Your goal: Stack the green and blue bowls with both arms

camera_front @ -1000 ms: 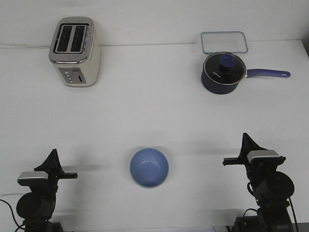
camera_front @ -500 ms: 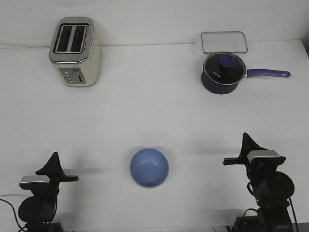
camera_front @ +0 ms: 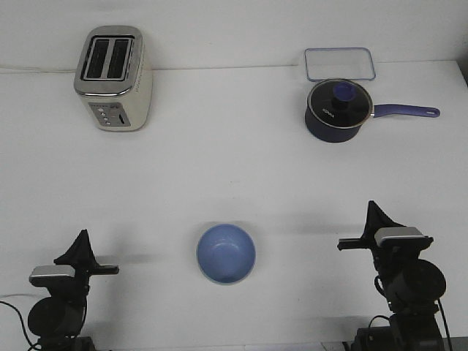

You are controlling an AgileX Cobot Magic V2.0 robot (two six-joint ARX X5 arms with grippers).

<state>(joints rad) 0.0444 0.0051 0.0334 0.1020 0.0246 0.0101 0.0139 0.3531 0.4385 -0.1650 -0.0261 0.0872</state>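
Flanking the blue bowl, both arms; toaster, saucepan beyond

We see one blue bowl, light periwinkle, round, smooth matte, sitting upright on the white table with its opening up. It lies at the near-centre of the table, between the two arms and well apart from both. Its rim looks even and whole, with a thin paler edge showing along the near side; the inside is plain blue with a soft lighter patch in the middle. We cannot tell whether that pale edge is the bowl's own outer wall or a second bowl underneath. We make out no separate green bowl in the front view. Nothing touches the bowl.
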